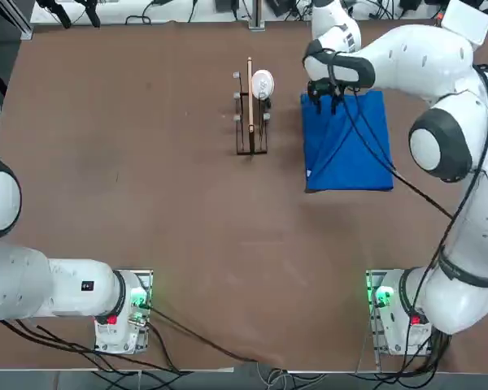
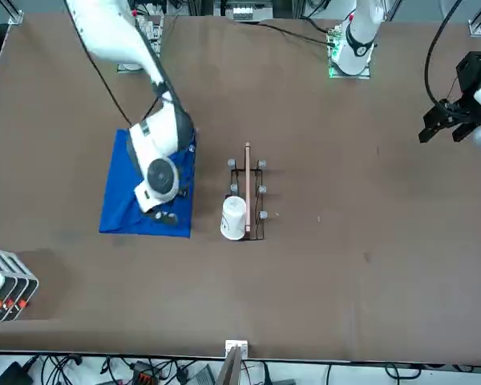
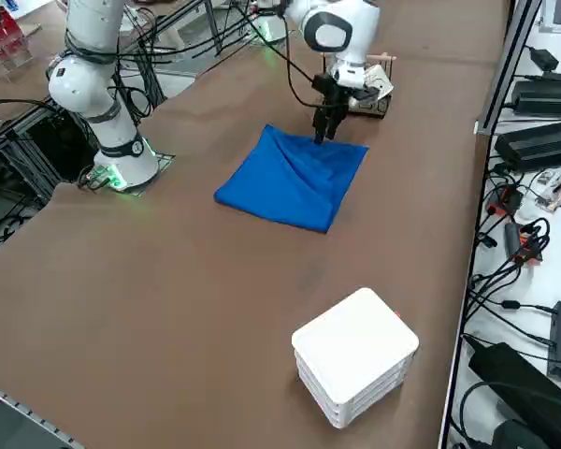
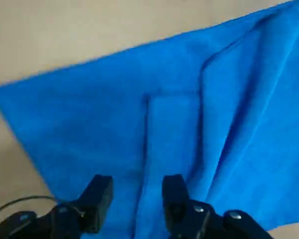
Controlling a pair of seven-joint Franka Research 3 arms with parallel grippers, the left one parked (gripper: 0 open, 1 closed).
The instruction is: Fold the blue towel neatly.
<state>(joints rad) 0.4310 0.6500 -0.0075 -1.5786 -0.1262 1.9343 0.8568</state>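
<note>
The blue towel [image 1: 350,154] lies as a rectangle with creases and a raised fold on the brown table, right of the small wooden rack. It also shows in the front view [image 2: 120,192] and the right side view [image 3: 294,182]. My right gripper [image 1: 325,101] [image 3: 325,136] points down at the towel's far corner nearest the rack. In the wrist view the blue towel [image 4: 214,124] fills the frame. There the gripper [image 4: 137,196] has its two black fingertips apart, and a fold ridge of the cloth runs between them. One fingertip [image 4: 100,191] sits close to the cloth's edge.
The wooden rack [image 1: 250,122] stands just left of the towel with a white round object [image 1: 263,83] at its far end. A white box [image 3: 355,355] with stacked layers rests near the table's far edge. Cables trail from the right arm over the towel.
</note>
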